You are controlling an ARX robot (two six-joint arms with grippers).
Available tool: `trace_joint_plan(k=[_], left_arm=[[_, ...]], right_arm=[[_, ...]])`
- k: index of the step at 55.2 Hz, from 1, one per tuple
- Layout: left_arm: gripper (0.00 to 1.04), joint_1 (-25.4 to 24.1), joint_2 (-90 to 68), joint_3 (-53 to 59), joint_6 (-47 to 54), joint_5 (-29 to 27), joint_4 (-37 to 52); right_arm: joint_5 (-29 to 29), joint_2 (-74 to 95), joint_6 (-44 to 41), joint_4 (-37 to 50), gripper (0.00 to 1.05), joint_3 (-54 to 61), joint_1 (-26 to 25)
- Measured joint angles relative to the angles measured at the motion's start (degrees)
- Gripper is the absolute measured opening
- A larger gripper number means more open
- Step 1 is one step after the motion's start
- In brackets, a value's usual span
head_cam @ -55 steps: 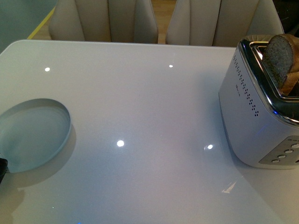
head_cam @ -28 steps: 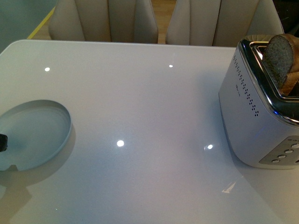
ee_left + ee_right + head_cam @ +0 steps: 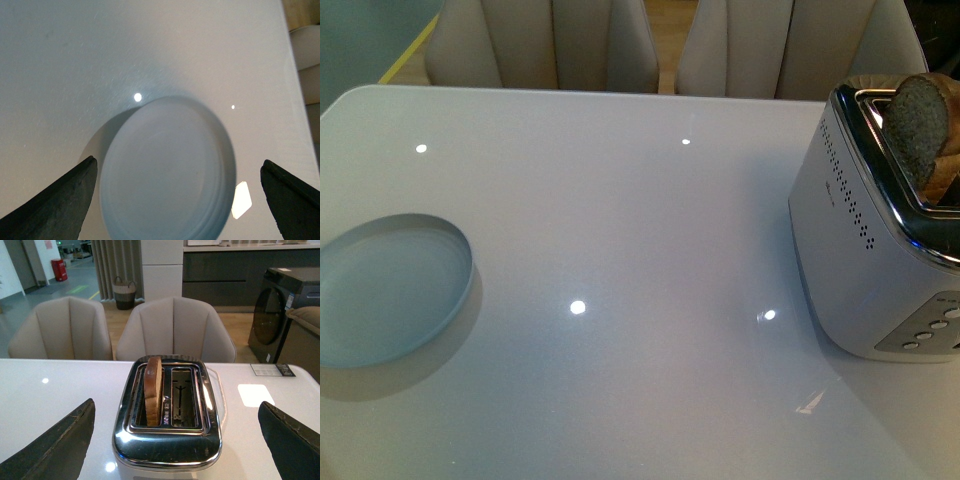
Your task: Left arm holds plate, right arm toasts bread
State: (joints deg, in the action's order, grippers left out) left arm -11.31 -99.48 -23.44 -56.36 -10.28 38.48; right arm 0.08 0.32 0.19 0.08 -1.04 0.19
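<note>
The pale blue-grey plate (image 3: 390, 290) lies flat on the white table at the left edge; it also shows in the left wrist view (image 3: 167, 170). My left gripper (image 3: 180, 200) hangs above it, open, its black fingers (image 3: 55, 205) wide on either side of the plate, touching nothing. The bread (image 3: 920, 130) stands upright in one slot of the silver toaster (image 3: 870, 250) at the right; it also shows in the right wrist view (image 3: 153, 390). My right gripper (image 3: 175, 445) is open and empty, facing the toaster (image 3: 167, 435). Neither arm shows in the front view.
The toaster's second slot (image 3: 181, 397) shows no bread. Two beige chairs (image 3: 660, 45) stand behind the table's far edge. A small card (image 3: 272, 370) lies on the table beyond the toaster. The glossy table top (image 3: 640, 250) spreads between plate and toaster.
A dark bit of the left arm showed at the front view's left edge over the plate; it has moved out of that view. Plate, toaster and bread have not moved.
</note>
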Motion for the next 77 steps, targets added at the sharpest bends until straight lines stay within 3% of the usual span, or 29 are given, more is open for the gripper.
trace_joint_plan(k=[13, 32, 44, 46, 49, 53, 58, 70, 77], left_arm=[[0.97, 4.8, 17.2, -8.4, 4.9, -2.4, -10.3], [0.97, 18.8, 30.1, -10.5, 6.2, -11.9, -15.5], [0.97, 19.8, 31.6, -10.2, 6.6, -12.2, -15.5], [0.88, 18.5, 31.7, -7.2, 15.4, -3.9, -7.6], [0.74, 17.4, 33.2, -2.0, 31.0, 3.6, 1.3], [0.58, 16.8, 36.2, 2.3, 44.7, 5.5, 3.7], [0.42, 15.9, 39.1, 5.9, 50.9, 5.9, 4.1], [0.04, 11.7, 45.7, 12.2, 54.9, 9.9, 3.7], [0.03, 11.5, 49.8, 14.9, 55.3, 10.3, 2.3]], right_arm=[[0.0, 0.0, 0.0, 0.0, 0.96, 0.0, 0.0], [0.0, 0.0, 0.0, 0.0, 0.96, 0.0, 0.0], [0.0, 0.0, 0.0, 0.0, 0.96, 0.0, 0.0], [0.0, 0.0, 0.0, 0.0, 0.96, 0.0, 0.0], [0.0, 0.0, 0.0, 0.0, 0.96, 0.0, 0.0], [0.0, 0.0, 0.0, 0.0, 0.96, 0.0, 0.0], [0.0, 0.0, 0.0, 0.0, 0.96, 0.0, 0.0], [0.0, 0.0, 0.0, 0.0, 0.96, 0.0, 0.0], [0.0, 0.0, 0.0, 0.0, 0.96, 0.0, 0.0]])
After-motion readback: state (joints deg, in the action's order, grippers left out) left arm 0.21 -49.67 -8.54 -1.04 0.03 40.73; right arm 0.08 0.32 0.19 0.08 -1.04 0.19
